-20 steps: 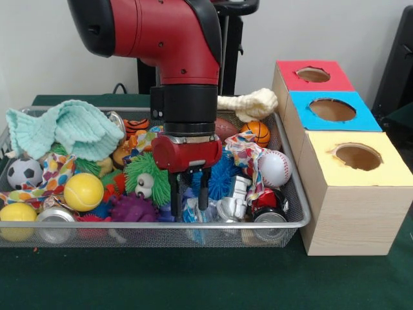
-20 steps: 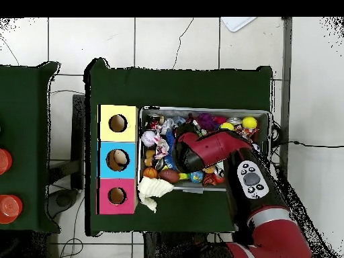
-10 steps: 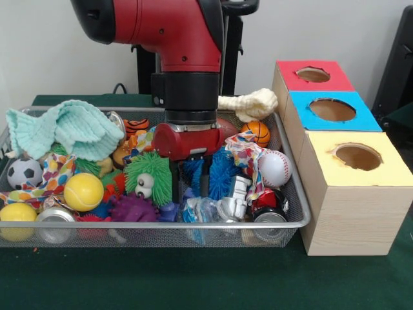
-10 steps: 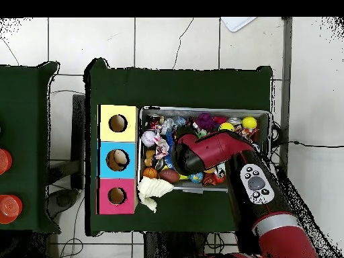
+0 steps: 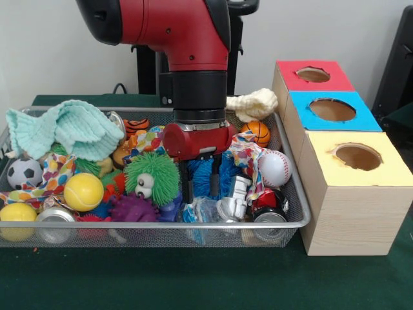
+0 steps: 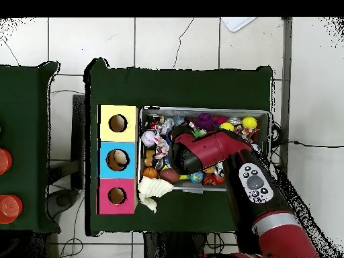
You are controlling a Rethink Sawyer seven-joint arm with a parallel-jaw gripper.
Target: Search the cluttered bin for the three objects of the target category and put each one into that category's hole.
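A robot lab: pedestal arm, green-clothed table, tiled floor.

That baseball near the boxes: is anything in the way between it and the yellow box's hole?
Only the bin's mesh wall stands between the baseball and the yellow box; its hole lies open on top.

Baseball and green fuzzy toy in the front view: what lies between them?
The gripper, fingers apart, hangs over a blue spiky toy; right of it a patterned cloth lies against the baseball. Green fuzzy toy sits left.
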